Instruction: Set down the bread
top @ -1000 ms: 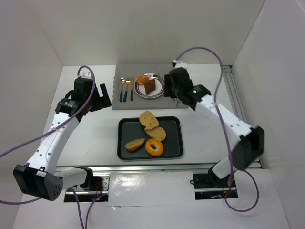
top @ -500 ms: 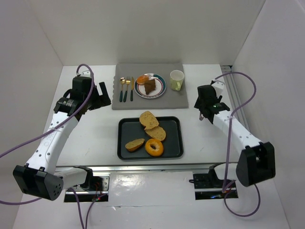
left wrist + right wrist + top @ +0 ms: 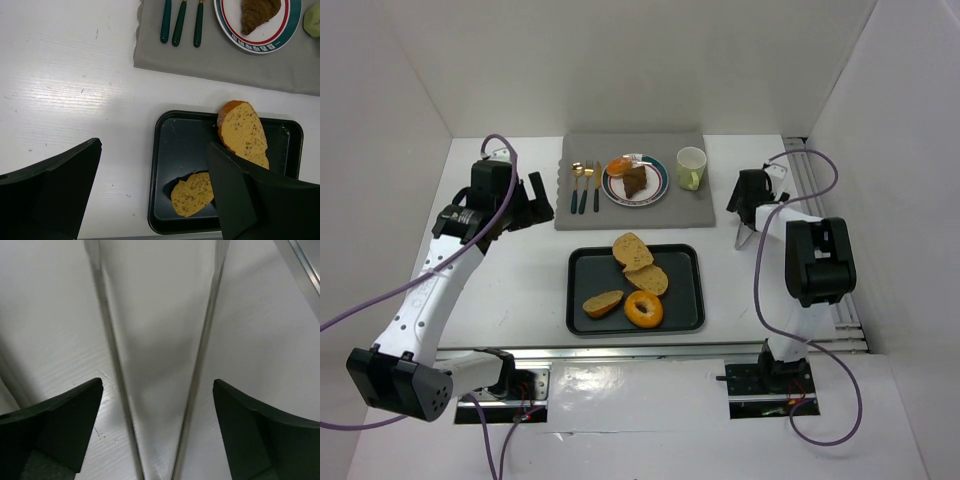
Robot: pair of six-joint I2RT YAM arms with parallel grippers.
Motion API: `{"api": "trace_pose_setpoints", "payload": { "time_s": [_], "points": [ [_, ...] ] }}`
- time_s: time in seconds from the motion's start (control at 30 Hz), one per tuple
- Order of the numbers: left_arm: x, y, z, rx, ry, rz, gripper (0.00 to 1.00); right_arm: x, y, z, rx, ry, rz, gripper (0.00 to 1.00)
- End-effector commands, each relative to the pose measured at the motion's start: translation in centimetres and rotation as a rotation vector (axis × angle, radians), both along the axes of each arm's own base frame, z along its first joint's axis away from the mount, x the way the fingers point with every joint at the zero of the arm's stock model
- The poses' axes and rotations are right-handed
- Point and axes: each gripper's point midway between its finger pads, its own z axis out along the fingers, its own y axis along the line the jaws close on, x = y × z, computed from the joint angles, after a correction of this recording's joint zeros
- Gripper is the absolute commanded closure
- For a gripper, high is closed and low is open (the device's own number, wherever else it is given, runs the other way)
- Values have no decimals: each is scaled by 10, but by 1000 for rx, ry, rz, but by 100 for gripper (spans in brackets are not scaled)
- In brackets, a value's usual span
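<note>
On the dark tray (image 3: 684, 280) in the middle of the table lie three bread slices (image 3: 632, 250) and a ring-shaped bagel (image 3: 643, 309). A brown piece of bread (image 3: 635, 182) and an orange roll (image 3: 618, 166) lie on the red-rimmed plate (image 3: 659, 186) on the grey mat. My left gripper (image 3: 534, 202) hovers left of the mat, open and empty. In the left wrist view the left gripper (image 3: 154, 149) looks down on the tray (image 3: 165, 150) and two slices (image 3: 243, 131). My right gripper (image 3: 748, 200) is at the right, open and empty. In its own view the right gripper (image 3: 158, 385) faces white surface crossed by two grey rods.
A pale green cup (image 3: 691, 168) stands on the grey mat (image 3: 685, 205) right of the plate. Green-handled cutlery (image 3: 585, 188) lies left of it. A metal rail (image 3: 815, 195) runs along the right edge. White walls enclose the table.
The right arm has pulled back from the cup and plate to the right side and folded up, and its jaws have opened. The cup now shows. The left arm has not moved.
</note>
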Motion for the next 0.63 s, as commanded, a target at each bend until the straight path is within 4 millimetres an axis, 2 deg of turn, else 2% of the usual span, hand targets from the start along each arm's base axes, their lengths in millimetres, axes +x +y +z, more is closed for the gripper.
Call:
{"api": "trace_pose_setpoints", "payload": {
  "time_s": [0.0,0.03,0.1,0.17,0.2,0.23,0.3,0.33,0.37,0.4,0.43,0.47,0.53,0.6],
  "points": [
    [-1,1,19,-1,-61,-14,1,35,2,57,4,-131,9,0],
    [-1,1,19,-1,-61,-14,1,38,7,88,9,-193,19,0],
    [-2,2,17,1,-51,-14,1,32,9,115,3,-211,17,0],
    [0,3,18,8,-52,-5,1,30,6,165,16,-281,-15,0],
    [1,3,23,13,-64,-11,1,20,10,166,21,-231,-12,0],
    [1,5,23,20,-65,-3,1,16,10,176,21,-229,-12,0],
    [1,8,26,29,-68,9,1,7,21,194,39,-237,12,0],
    [1,10,26,43,-70,12,1,1,31,194,53,-218,36,0],
    [1,10,26,43,-70,12,1,-7,34,182,63,-186,54,0],
    [3,12,31,46,-81,19,1,-15,37,181,63,-178,63,0],
    [3,12,31,46,-81,20,1,-22,39,171,88,-149,57,0],
    [3,12,31,54,-81,14,1,-31,38,151,88,-96,50,0],
    [5,11,32,53,-83,14,1,-45,41,138,91,-61,65,0],
    [6,10,29,49,-73,6,1,-60,41,107,88,16,70,0]
  ]
}}
